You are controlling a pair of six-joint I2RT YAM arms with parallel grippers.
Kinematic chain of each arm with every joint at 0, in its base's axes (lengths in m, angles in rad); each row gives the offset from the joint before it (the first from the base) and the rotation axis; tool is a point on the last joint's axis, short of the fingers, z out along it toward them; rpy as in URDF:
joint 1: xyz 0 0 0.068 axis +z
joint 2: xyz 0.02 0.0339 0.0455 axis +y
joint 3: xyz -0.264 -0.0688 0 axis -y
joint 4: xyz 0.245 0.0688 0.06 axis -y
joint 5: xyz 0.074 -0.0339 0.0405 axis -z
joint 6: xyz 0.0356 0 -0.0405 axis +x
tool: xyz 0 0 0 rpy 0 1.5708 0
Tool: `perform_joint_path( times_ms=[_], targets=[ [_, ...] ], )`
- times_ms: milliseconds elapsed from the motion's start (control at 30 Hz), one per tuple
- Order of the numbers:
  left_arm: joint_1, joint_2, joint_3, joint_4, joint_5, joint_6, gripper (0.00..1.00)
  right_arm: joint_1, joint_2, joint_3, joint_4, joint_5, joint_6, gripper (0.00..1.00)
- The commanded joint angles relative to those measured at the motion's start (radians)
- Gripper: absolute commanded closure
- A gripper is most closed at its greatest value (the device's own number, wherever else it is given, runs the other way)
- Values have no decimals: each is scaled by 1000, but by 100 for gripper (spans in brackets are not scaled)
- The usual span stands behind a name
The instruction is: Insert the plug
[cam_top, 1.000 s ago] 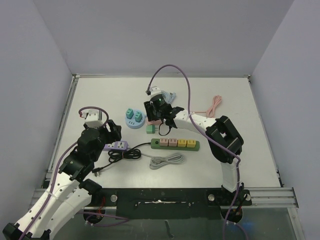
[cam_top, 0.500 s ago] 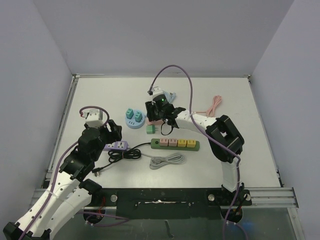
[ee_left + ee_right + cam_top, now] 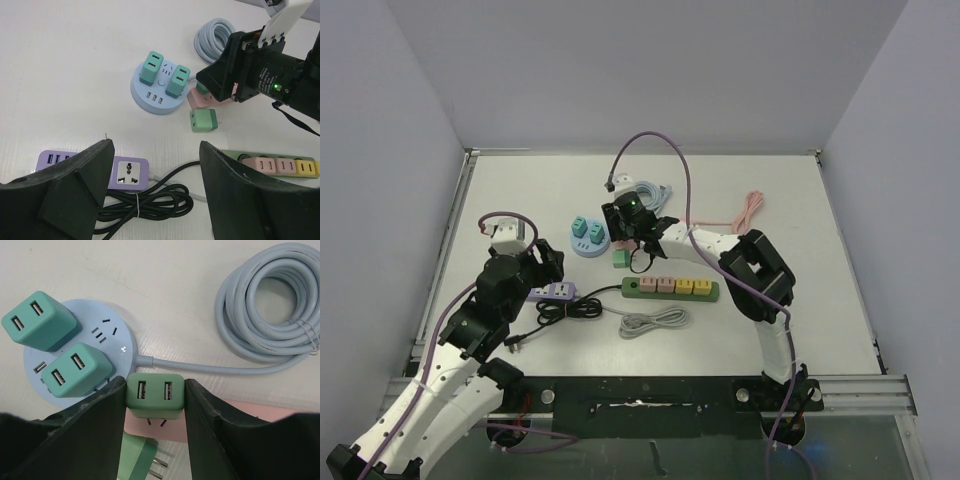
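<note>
My right gripper (image 3: 154, 385) is shut on a dark green plug (image 3: 154, 396), a two-port USB charger with its prongs pointing down over a pink block (image 3: 160, 431). It hangs just right of the round blue socket hub (image 3: 125, 352), which carries two teal chargers (image 3: 75, 371). A second green plug (image 3: 140, 457) lies on its side below. From above, the right gripper (image 3: 632, 225) sits beside the hub (image 3: 588, 250). My left gripper (image 3: 155, 150) stands open over a purple socket strip (image 3: 129, 172), holding nothing.
A bundled black cable (image 3: 150, 205) lies by the purple strip. A green power strip (image 3: 670, 288) with pink and yellow blocks sits mid-table, with a grey cable coil (image 3: 655, 322) in front. A blue-grey cord coil (image 3: 270, 305) and a pink cable (image 3: 750, 210) lie further back.
The right gripper has shifted slightly left toward the round hub with the green plug still in it. The left arm has not moved.
</note>
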State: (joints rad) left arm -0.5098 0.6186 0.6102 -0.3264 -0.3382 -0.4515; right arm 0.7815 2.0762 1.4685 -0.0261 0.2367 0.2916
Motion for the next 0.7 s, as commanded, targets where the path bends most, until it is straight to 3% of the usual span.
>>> perform_joint_path(
  times_ms=[0,367,667],
  targets=[
    [5,-8,-2,33,4,-9,32,0,82,-106,-170,-122,54,72],
    [7,-4,-3,34,5,-9,32,78,26,-341,137,70,35,69],
    [7,1,-3,36,8,-11,32,91,32,-409,231,132,61,65]
  ],
)
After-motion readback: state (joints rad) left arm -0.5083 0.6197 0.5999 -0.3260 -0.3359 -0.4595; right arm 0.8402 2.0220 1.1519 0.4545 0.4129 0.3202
